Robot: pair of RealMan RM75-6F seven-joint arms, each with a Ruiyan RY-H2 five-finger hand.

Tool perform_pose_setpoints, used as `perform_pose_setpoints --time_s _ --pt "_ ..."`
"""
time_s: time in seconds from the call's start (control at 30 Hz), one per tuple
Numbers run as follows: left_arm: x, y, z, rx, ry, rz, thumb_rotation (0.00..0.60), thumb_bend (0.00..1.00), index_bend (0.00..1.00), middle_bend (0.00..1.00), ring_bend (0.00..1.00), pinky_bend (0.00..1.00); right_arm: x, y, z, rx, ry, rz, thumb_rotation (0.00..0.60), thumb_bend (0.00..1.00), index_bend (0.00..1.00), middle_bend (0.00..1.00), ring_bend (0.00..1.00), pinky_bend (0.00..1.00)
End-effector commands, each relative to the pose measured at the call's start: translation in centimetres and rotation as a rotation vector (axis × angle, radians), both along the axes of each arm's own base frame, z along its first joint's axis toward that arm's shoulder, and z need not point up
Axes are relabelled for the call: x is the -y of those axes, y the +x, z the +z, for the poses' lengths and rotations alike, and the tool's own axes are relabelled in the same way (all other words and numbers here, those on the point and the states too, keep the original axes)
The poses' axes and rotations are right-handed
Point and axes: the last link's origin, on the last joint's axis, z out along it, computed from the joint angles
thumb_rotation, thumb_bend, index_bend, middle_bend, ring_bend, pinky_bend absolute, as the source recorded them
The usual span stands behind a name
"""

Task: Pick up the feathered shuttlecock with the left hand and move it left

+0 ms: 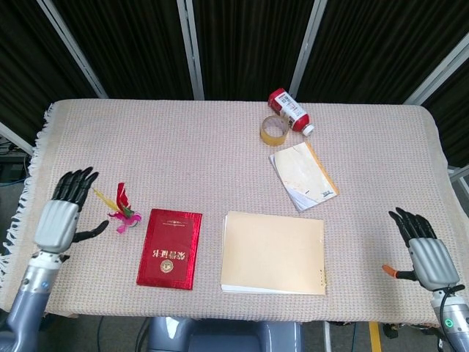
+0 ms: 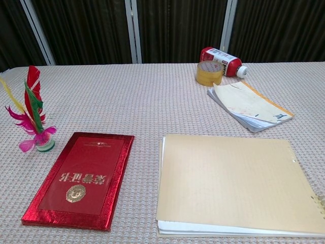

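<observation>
The feathered shuttlecock stands upright on the cloth left of the red booklet, with red, green, yellow and pink feathers; the chest view shows the shuttlecock on its green-and-white base. My left hand is open, fingers spread, at the table's left edge, a short way left of the shuttlecock and apart from it. My right hand is open near the front right corner. Neither hand shows in the chest view.
A red booklet lies right of the shuttlecock, a tan notebook beside it. Further back lie a smaller notepad, a tape roll and a red bottle on its side. The table cloth has a fringed left edge.
</observation>
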Motion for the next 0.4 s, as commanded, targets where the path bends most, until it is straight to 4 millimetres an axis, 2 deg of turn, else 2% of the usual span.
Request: perform_pose_setpoints --time_s 0.03,0.13,0.2,0.4 --pt "6.2 -3.0 2.6 -0.174 0.141 0.219 0.6 0.2 0.0 0.0 0.0 0.0 -0.3 0.2 -0.2 -0.002 0.011 0.008 0.6 0.05 0.0 0.0 0.0 0.0" --pt "8.2 -4.8 1.9 -0.2 0.154 0.333 0.6 0.21 0.0 0.0 0.0 0.0 -0.5 0.4 -0.3 -0.014 0.016 0.011 0.6 0.05 0.0 0.0 0.0 0.0" --pt "8.8 -5.9 1.6 -0.209 0.157 0.395 0.6 0.21 0.0 0.0 0.0 0.0 -0.7 0.5 -0.3 -0.025 0.01 0.015 0.6 0.05 0.0 0.0 0.0 0.0" --pt "9.2 -6.4 1.6 -0.212 0.155 0.422 0.6 0.22 0.0 0.0 0.0 0.0 -1.3 0.8 -0.2 -0.029 0.003 0.032 0.6 0.05 0.0 0.0 0.0 0.0"
